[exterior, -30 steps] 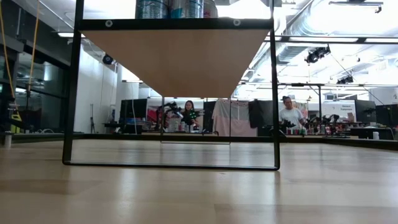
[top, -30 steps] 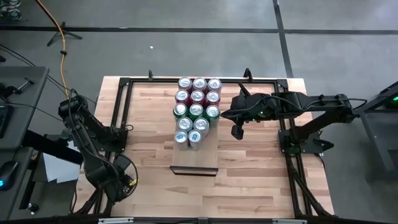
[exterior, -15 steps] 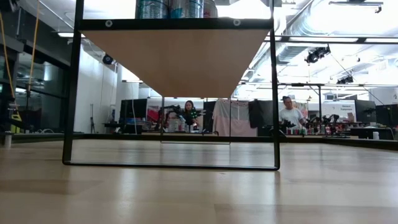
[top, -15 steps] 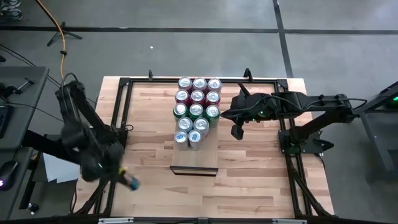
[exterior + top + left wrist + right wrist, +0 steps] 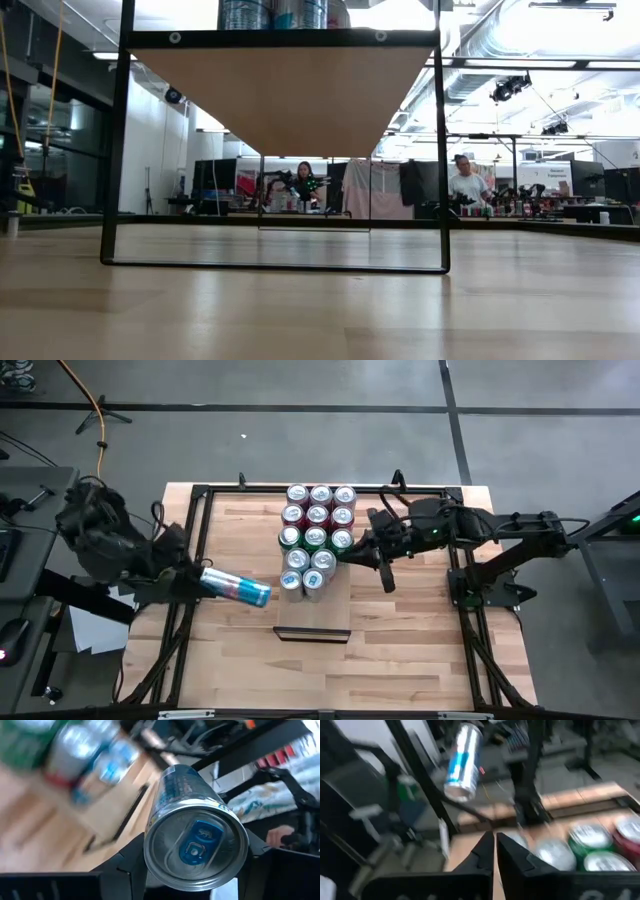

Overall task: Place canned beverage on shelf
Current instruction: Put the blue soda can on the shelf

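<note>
1. We are in the carry step: the left gripper is clamped on a blue-and-silver can, which lies nearly on its side in the air over the left part of the table.
2. In the left wrist view the can's top faces the camera, with a dark finger on each side of its body.
3. The shelf holds rows of upright cans filling its far part; the bare stretch at the near end is the free ground.
4. Our right gripper hangs beside the right edge of the rows with its fingers pressed together and holding nothing.
5. Next we judge the can must be turned upright and brought over the near rows.
6. The wrist views are smeared, so which gap suits best we cannot say; probably the spot next to the front pair.
</note>
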